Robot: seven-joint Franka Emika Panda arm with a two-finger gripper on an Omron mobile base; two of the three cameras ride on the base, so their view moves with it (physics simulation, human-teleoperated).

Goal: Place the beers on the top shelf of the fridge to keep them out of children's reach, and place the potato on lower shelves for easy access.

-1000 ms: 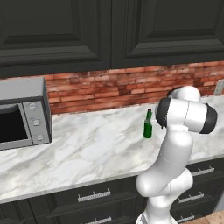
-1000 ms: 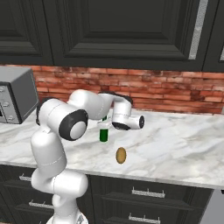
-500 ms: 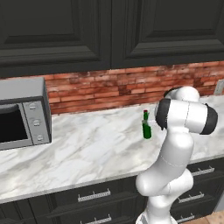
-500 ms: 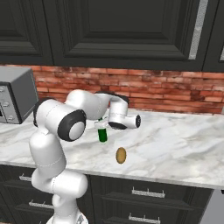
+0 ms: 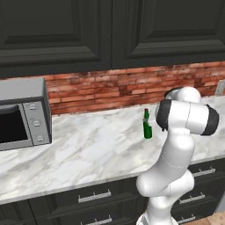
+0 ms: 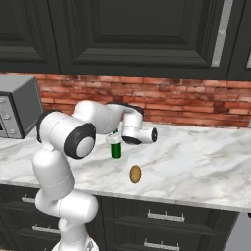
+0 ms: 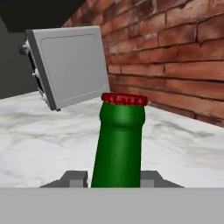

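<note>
Still open around the neck of the dark green bottle (image 7: 117, 146), gripper (image 7: 113, 178) jaws wide. One bottle upright on the marble counter (image 6: 196, 166) near the brick wall (image 5: 110, 90). One potato (image 6: 135, 174) just in front, one microwave (image 5: 22, 114) far left.

bottle (image 7: 117, 144) green, red cap, btwn gripper (image 7: 114, 178) fingers | microwave (image 7: 70, 65) behind, brick wall
</note>
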